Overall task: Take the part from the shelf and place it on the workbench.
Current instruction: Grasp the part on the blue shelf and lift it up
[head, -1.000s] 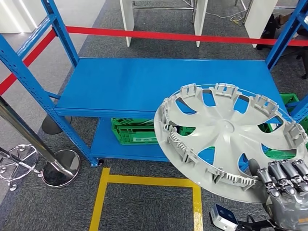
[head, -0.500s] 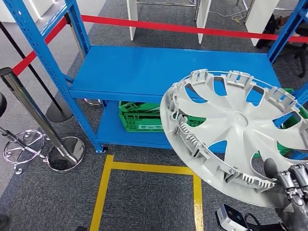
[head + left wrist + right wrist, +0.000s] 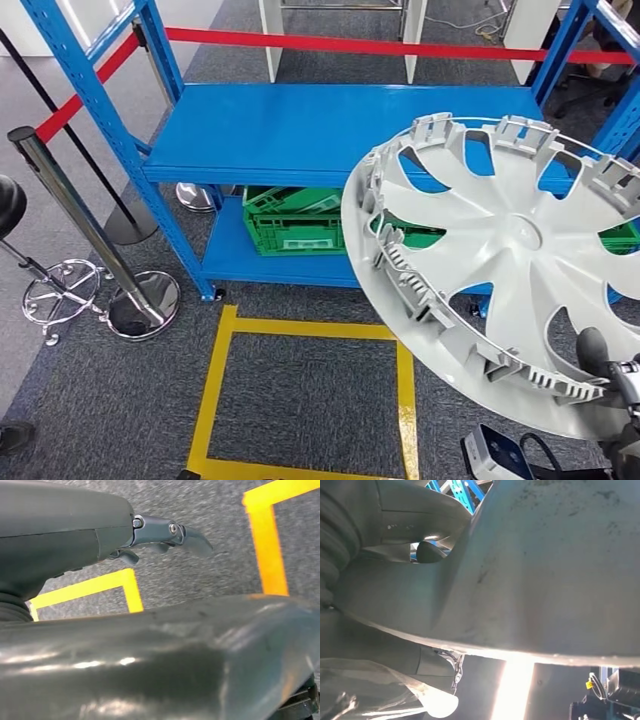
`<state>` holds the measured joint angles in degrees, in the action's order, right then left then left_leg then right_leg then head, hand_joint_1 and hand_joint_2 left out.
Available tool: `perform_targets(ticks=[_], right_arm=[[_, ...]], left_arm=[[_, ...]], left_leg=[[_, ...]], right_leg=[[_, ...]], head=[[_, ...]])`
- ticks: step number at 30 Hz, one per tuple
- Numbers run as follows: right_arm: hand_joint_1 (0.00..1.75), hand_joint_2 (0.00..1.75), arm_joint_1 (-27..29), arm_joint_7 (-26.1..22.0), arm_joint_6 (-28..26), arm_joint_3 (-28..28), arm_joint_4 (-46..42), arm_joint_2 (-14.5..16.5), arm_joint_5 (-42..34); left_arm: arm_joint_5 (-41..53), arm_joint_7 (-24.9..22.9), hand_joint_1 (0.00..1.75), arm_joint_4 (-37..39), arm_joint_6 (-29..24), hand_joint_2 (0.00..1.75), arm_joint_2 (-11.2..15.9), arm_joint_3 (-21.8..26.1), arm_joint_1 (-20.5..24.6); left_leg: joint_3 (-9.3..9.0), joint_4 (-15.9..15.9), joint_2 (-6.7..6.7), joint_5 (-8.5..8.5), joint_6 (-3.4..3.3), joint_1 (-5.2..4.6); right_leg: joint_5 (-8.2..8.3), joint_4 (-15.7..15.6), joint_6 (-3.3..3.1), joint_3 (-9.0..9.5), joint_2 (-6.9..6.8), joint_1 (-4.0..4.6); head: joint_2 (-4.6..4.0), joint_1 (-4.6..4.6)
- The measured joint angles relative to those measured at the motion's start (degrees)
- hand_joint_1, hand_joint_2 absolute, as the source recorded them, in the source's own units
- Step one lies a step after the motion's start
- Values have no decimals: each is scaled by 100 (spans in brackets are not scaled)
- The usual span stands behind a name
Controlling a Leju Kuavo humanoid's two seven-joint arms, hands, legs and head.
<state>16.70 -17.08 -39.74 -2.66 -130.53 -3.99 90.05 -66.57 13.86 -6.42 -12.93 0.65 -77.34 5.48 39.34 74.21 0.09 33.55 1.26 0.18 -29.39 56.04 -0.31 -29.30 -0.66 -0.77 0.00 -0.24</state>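
Observation:
The part is a large silver-grey wheel cover (image 3: 513, 250) with clips around its rim. It hangs tilted in the air on the right of the head view, in front of the blue shelf (image 3: 317, 130). My right hand (image 3: 615, 385) grips its near rim from below at the lower right corner. In the right wrist view the cover's pale underside (image 3: 554, 570) lies right against the right hand (image 3: 414, 515). My left hand (image 3: 113, 540) hangs over grey carpet with yellow tape, its fingers (image 3: 170, 532) stretched out and holding nothing.
Green crates (image 3: 294, 225) stand on the shelf's lower board. A yellow taped square (image 3: 219, 370) marks the carpet in front. Chrome stanchions (image 3: 83, 230) with a red belt and a black stool (image 3: 11, 205) stand at the left. A small blue-grey device (image 3: 498, 455) is mounted on my right arm.
The whole picture has shifted, so the camera has moved: the shelf now sits higher and more to the right. The wheel cover stays in my right hand, a little higher and further right in the frame.

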Motion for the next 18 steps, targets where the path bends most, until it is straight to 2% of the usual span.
perform_targets(ticks=[1, 3, 4, 5, 6, 8, 9, 10, 11, 13, 14, 15, 16, 17, 18], right_arm=[[175, 175, 0, -1, 0, -1, -13, 4, 1], [175, 175, 2, -5, 0, -8, -40, 11, 2], [175, 175, 1, -9, 0, -16, -54, 14, 2], [175, 175, 0, -16, 0, -26, -66, 16, 2], [175, 175, 0, -25, 0, -36, -75, 19, 1], [175, 175, 13, -42, 0, -57, -91, 27, 0], [175, 175, 28, -48, 0, -69, -97, 33, 0], [175, 175, 44, -52, 0, -83, -102, 40, -1], [175, 175, 58, -56, 0, -101, -106, 46, -1], [175, 175, 75, -68, 0, -132, -107, 56, -2], [175, 175, 85, -77, 0, -148, -107, 60, -2], [175, 175, 97, -89, 0, -162, -107, 66, -2], [175, 175, 109, -99, 0, -175, -107, 72, -2], [175, 175, 118, -109, 0, -187, -107, 80, -1], [175, 175, 122, -118, 0, -197, -107, 90, -1]], left_arm=[[2, 0, 0, -3, -2, 0, -1, -12, 5], [5, 0, 0, -5, -5, 0, 1, -32, 14], [11, 0, 0, -5, -7, 0, 3, -40, 20], [24, 0, 0, -5, -7, 0, 5, -50, 24], [42, 0, 0, -6, -7, 0, 5, -62, 31], [82, -3, 0, -8, -7, 0, -3, -87, 37], [98, -5, 0, -10, -7, 0, -12, -98, 43], [113, -7, 0, -11, -8, 0, -19, -108, 48], [129, -7, 0, -13, -9, 0, -27, -116, 56], [161, -7, 0, -14, -10, 0, -37, -141, 68], [174, -7, 0, -15, -10, 0, -45, -162, 73], [188, -7, 0, -17, -10, 0, -56, -185, 77], [203, -7, 0, -21, -10, 0, -68, -205, 81], [217, -7, 0, -27, -13, 0, -79, -221, 84], [231, -6, 0, -33, -18, 0, -90, -232, 87]], left_leg=[[-141, -45, 0, -134, -10, 3], [-641, -678, -6, -385, -61, -2], [-903, -1094, -11, -403, -93, -12], [-1086, -1421, -16, -375, -119, -27], [-1165, -1610, -21, -337, -140, -46], [-1148, -1754, -18, -374, -193, -62], [-1111, -1795, -9, -426, -232, -57], [-1068, -1837, 1, -482, -280, -47], [-1011, -1865, 12, -539, -320, -37], [-855, -1841, 23, -651, -363, -54], [-769, -1824, 27, -707, -366, -63], [-684, -1803, 31, -760, -365, -70], [-597, -1779, 35, -809, -359, -72], [-512, -1749, 36, -855, -347, -71], [-436, -1713, 36, -896, -329, -70]], right_leg=[[51, 44, 7, -94, 1, 5], [128, 127, 31, -276, 3, 10], [163, 159, 52, -344, 2, 17], [208, 178, 82, -399, -2, 18], [260, 178, 115, -444, -8, 13], [353, 166, 188, -525, -14, -4], [312, 188, 219, -572, -6, -11], [173, 290, 245, -636, 7, -13], [-61, 502, 265, -722, 21, -15], [-583, 1201, 289, -903, 41, -17], [-713, 1531, 300, -948, 42, -17], [-708, 1718, 308, -927, 43, -16], [-587, 1713, 313, -818, 43, -16], [-411, 1498, 316, -611, 43, -18], [-283, 1128, 317, -332, 43, -24]], head=[[0, 0], [0, -3], [0, 1], [0, 1], [0, 3], [0, 2], [0, 5], [0, 14], [0, 29], [0, 50], [0, 53], [0, 53], [0, 55], [0, 55], [0, 57]])
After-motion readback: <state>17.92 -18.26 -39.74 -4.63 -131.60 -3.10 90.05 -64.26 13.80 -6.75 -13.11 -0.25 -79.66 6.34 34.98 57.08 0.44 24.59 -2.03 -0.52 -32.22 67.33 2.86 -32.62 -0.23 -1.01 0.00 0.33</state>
